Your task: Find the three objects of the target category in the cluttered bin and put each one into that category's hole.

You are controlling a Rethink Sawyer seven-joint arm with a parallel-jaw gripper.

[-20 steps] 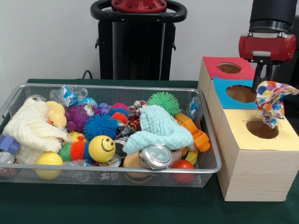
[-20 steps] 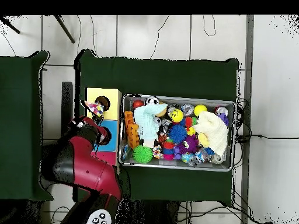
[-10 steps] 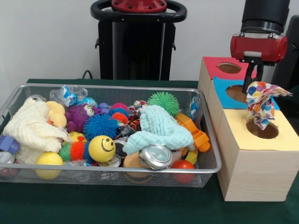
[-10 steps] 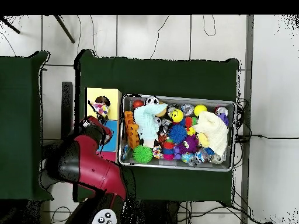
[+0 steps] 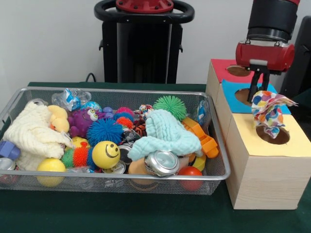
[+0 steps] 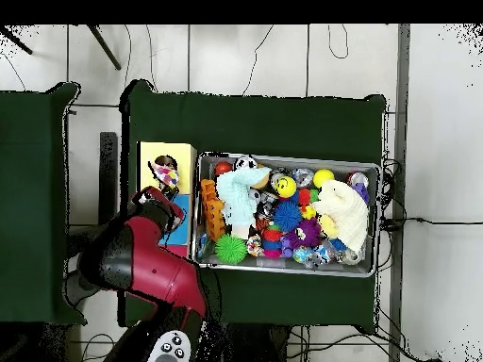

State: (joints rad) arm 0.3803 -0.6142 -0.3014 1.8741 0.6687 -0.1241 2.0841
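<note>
Gripping a spotted cloth (image 5: 268, 112) with the gripper (image 5: 253, 93), dangling it over the yellow box's hole (image 5: 273, 135) near the desk's right edge.

the red and black arm (image 5: 268, 29) comes down from the top right of the front view, its wrist tilted and the red housing level. the pincer (image 5: 262, 93) points down at a slant, its dark fingers (image 5: 253, 90) closed. in the overhead view the arm's red bulk (image 6: 141, 269) lies at lower left.
</note>
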